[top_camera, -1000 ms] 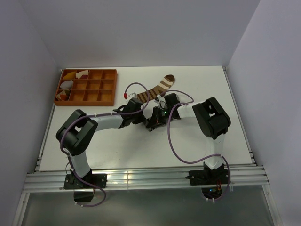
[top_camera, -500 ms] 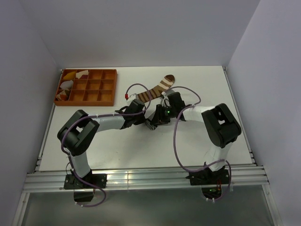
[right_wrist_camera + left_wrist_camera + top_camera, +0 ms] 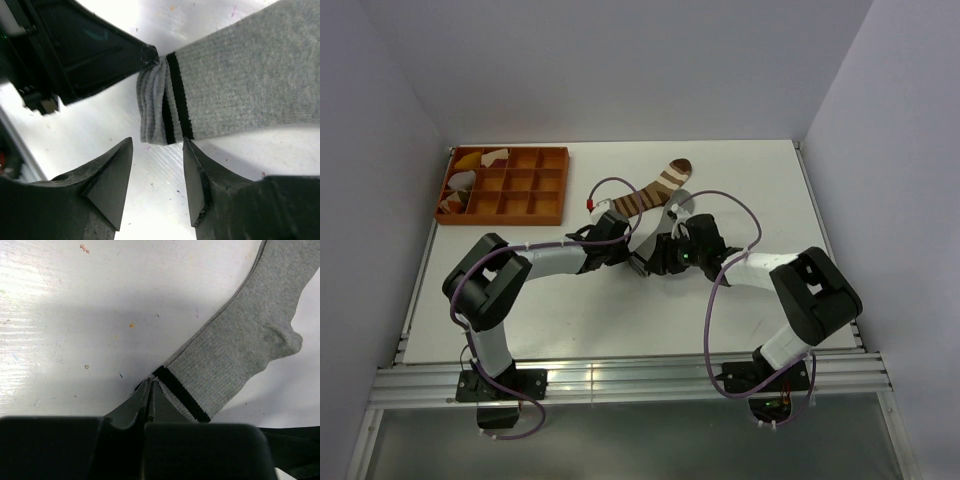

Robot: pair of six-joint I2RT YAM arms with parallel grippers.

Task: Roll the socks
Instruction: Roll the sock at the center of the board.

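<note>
The grey sock (image 3: 250, 340) lies flat on the white table, its dark-striped cuff (image 3: 165, 107) bunched into folds. My left gripper (image 3: 150, 381) is shut, pinching one corner of that cuff. In the right wrist view its black tip touches the cuff's far corner. My right gripper (image 3: 156, 147) is open, with its fingertips just short of the cuff's near edge and nothing between them. In the top view both grippers meet at mid-table, left gripper (image 3: 636, 260) beside right gripper (image 3: 658, 258). The brown sock (image 3: 655, 188) with white stripes lies flat just beyond them.
An orange compartment tray (image 3: 520, 185) sits at the back left, with yellow and white cloth pieces (image 3: 465, 180) in its left cells. Purple cables (image 3: 715, 300) loop over both arms. Walls enclose the table on three sides.
My left gripper has closed on the cuff. My right gripper has opened and let go of the cuff, and the right arm's elbow has swung out to the right and nearer.
</note>
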